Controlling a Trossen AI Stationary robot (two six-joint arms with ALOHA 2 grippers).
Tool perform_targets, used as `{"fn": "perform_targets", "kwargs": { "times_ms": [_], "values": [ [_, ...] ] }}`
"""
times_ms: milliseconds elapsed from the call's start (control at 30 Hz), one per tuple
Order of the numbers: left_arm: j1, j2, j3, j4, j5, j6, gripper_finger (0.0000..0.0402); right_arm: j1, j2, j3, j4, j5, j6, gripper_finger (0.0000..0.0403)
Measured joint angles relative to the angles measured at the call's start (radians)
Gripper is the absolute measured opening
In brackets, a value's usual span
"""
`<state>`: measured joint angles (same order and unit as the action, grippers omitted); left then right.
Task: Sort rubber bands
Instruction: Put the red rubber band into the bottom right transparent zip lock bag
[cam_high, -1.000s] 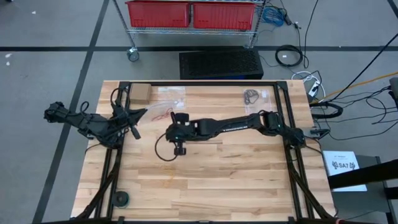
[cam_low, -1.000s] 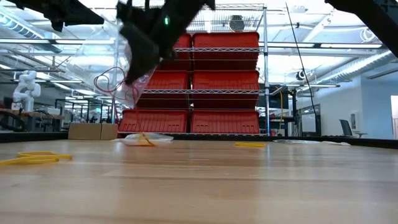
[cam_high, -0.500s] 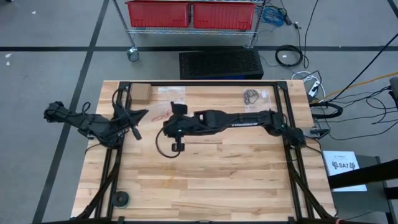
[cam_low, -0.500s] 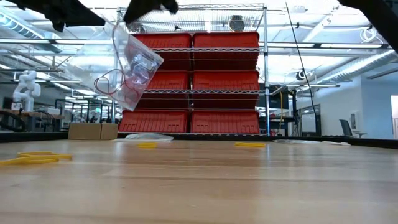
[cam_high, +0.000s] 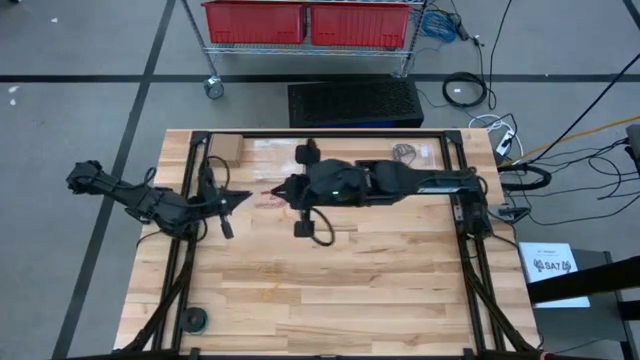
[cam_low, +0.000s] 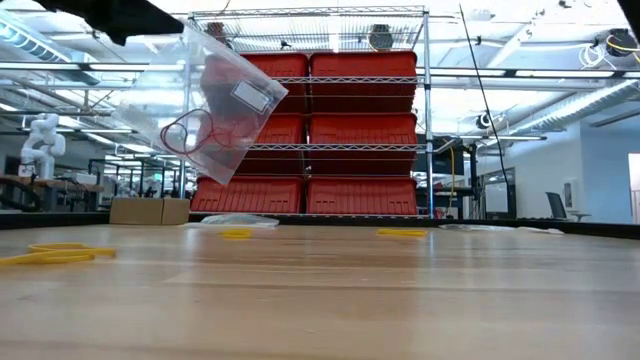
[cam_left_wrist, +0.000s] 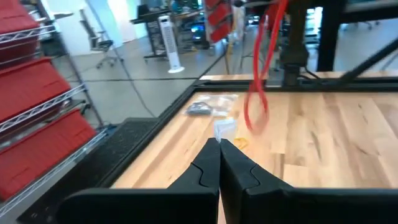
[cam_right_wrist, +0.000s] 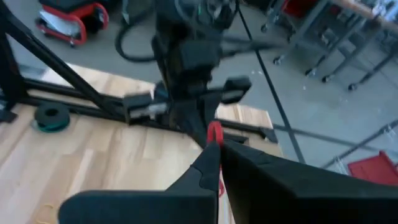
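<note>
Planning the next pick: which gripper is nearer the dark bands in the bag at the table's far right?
Right. The right gripper is mid-table, closer to the dark bands; the left gripper sits farther left.

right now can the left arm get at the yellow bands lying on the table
Probably not yet: the left pincer is shut on the clear bag, held up off the table while the right pincer holds a red band. The yellow bands lie unobstructed.

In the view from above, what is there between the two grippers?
In the high view, a clear plastic bag with red rubber bands inside spans the gap between the left gripper and the right gripper, the left one shut on it and the right one on a red band.
</note>
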<state>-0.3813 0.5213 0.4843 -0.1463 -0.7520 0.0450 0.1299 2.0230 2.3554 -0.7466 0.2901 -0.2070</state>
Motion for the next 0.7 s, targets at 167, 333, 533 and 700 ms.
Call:
{"fn": "perform_targets", "kwargs": {
  "times_ms": [167, 333, 533, 700],
  "values": [
    [0.0, 0.024, 0.0, 0.043, 0.073, 0.024, 0.0, 0.028, -0.046, 0.0, 0.018, 0.0, -0.018, 0.0],
    [0.0, 0.049, 0.0, 0.112, 0.14, 0.041, 0.0, 0.049, -0.052, 0.0, 0.017, 0.001, -0.029, 0.0],
    [0.0, 0.069, 0.0, 0.179, 0.245, 0.051, 0.0, 0.05, -0.052, 0.0, 0.013, 0.027, -0.037, 0.0],
    [-0.001, 0.07, 0.0, 0.183, 0.252, 0.066, 0.0, 0.049, -0.052, 0.0, 0.015, 0.029, -0.037, 0.0]
  ]
}}
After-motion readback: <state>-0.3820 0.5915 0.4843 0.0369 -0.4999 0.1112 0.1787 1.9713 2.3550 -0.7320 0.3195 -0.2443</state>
